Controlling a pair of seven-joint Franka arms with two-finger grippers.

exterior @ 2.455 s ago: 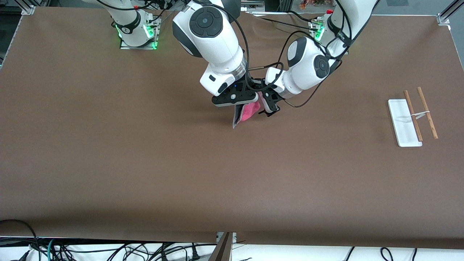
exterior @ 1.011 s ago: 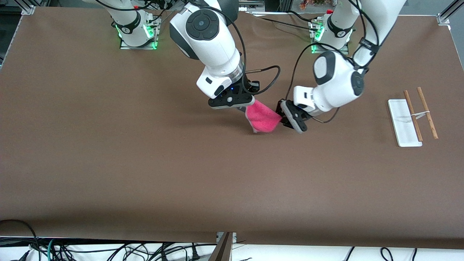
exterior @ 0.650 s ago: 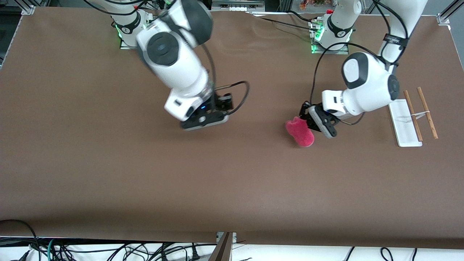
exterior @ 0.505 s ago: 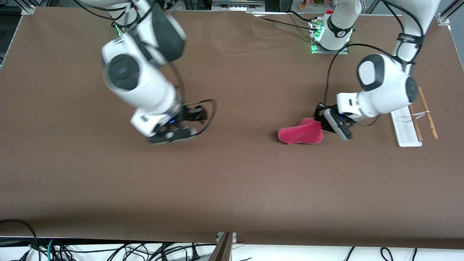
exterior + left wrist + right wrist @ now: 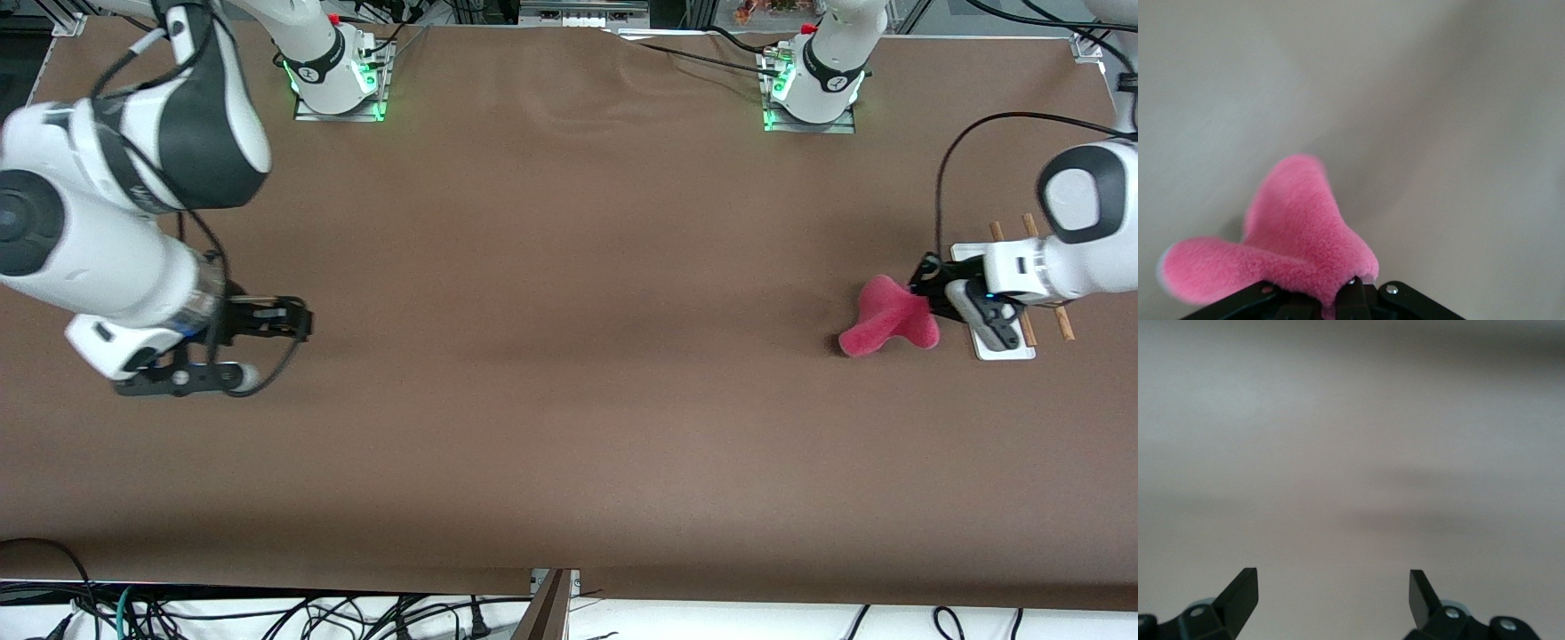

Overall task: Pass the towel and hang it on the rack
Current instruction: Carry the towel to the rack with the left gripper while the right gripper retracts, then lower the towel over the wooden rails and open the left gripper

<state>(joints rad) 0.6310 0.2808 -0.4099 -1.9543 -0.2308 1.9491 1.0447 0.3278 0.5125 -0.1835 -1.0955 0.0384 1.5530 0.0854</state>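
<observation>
Starting at the right arm's end of the table (image 5: 551,373), your right gripper (image 5: 182,378) hangs empty, fingers (image 5: 1238,593) spread wide in its wrist view. Your left gripper (image 5: 965,307) is clamped on the towel (image 5: 885,318) beside the rack (image 5: 1000,342). Only the left wrist view shows the pinched fold (image 5: 1338,283). Earlier both grippers met mid-table.
</observation>
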